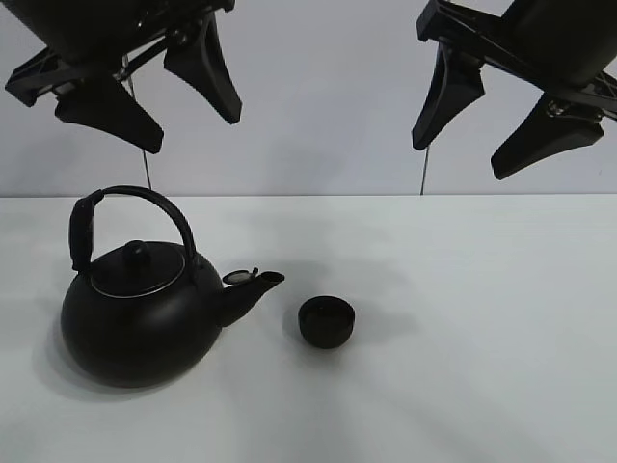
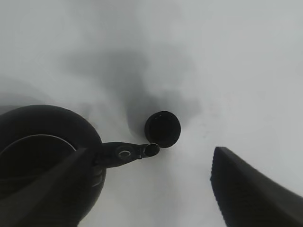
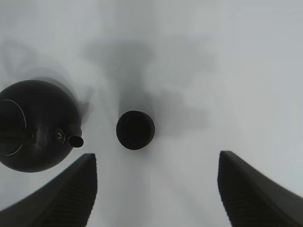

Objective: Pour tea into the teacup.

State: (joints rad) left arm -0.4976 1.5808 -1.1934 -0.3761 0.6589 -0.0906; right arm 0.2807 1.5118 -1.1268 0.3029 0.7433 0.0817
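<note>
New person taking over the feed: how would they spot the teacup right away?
Find the big round black kettle on the white table. Just past its spout sits the teacup: tiny, low, black, with no handle or lid.
</note>
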